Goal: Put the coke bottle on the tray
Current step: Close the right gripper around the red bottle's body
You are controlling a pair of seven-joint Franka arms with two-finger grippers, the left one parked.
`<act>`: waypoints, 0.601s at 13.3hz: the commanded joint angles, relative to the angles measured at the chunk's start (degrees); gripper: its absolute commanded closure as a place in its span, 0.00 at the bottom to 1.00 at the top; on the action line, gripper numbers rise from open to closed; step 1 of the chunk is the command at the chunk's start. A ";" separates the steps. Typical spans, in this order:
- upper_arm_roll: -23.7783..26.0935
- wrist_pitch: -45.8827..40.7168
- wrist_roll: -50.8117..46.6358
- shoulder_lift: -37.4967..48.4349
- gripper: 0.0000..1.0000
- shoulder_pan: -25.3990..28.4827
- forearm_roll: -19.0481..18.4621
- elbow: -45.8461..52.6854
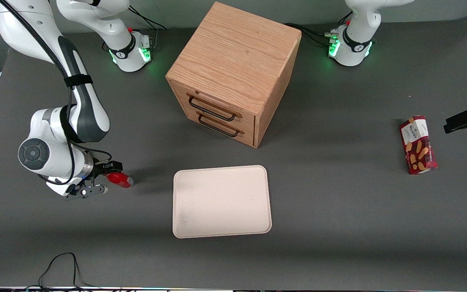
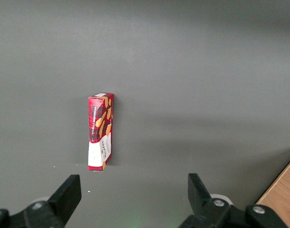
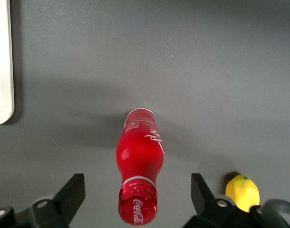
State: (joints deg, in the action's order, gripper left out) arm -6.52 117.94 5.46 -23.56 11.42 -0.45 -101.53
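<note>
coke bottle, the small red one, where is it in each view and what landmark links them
Front view: the small glossy red coke bottle stands on the grey table at the working arm's end, beside the flat cream-white tray, at the tool.
Right wrist view: the bottle stands between the tool's open fingers, cap nearest the camera.
Left wrist view: not in it.
Shared landmark: the tray, whose rim also shows in the right wrist view.

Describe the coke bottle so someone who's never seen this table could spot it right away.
Start at the cream tray, nearer the front camera than the oak cabinet, and look sideways toward the working arm's end of the table. The coke bottle stands on the grey table there, between the fingers of the open gripper. It is glossy red with white script, unlike the small yellow lemon beside it.
</note>
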 commanded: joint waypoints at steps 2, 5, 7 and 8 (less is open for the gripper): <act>-0.34 0.45 1.75 0.26 0.07 0.27 0.80 -0.51; -0.34 0.45 1.84 0.79 0.17 0.35 0.80 -1.12; -0.34 0.28 1.84 0.79 0.40 0.27 0.80 -1.21; -0.34 0.28 1.84 0.88 0.62 0.27 0.80 -1.21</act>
State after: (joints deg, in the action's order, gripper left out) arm -6.51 117.94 5.76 -23.56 11.44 -0.44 -101.95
